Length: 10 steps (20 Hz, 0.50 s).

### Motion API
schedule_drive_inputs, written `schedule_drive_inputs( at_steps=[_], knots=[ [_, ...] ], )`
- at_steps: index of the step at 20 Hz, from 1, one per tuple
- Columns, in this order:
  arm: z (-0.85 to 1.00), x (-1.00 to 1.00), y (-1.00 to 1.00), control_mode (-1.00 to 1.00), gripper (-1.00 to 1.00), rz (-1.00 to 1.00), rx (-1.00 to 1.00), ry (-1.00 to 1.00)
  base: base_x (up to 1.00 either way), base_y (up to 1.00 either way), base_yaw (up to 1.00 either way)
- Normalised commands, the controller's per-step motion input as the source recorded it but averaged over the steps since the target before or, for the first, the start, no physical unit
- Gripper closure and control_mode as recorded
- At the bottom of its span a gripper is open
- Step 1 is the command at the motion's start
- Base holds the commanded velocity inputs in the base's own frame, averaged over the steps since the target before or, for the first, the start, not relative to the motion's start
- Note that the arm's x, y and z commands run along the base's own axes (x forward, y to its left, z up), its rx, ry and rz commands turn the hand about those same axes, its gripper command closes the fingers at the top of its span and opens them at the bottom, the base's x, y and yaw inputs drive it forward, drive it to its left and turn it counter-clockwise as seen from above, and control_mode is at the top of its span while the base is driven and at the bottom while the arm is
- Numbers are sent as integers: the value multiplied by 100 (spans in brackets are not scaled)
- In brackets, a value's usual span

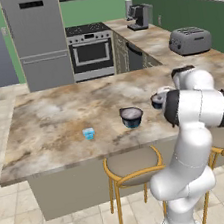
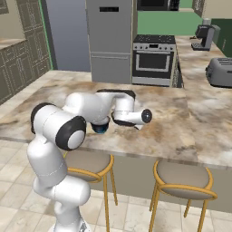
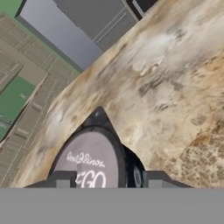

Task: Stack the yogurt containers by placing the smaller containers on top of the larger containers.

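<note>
Nothing is stacked yet, judging by how the three containers lie on the marbled counter: each stands alone, so both placements are left to do. Farthest to the left of the gripper, and well apart from it, is the tiny light-blue cup, upright and pale, almost translucent, near the counter's front edge. Next, nearer the gripper but still to its left, stands the widest tub, dark blue and bowl-like, tapering downward, with a pale grey flat top that looks free to take another container. Rightmost is the smaller dark-blue tub, right at the gripper and partly hidden behind the white forearm in the left base view. In the hand view this tub sits just ahead of the camera, between the two fingertips, its round grey lid bearing white lettering and its dark rim showing at the edges. The fingers stand on either side of the lid, but whether they press on the tub or merely bracket it cannot be told. My reading is that this tub is first in hand, to go on the widest tub, with the cup last.
</note>
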Motion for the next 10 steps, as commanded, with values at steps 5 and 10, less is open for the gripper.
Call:
schedule_drive_inputs(
  at_steps=[5,10],
  knots=[
    [33,0,8,-100,100,1,0,0,0,0,0],
    [18,0,30,-100,100,2,0,3,0,0,0]
  ],
)
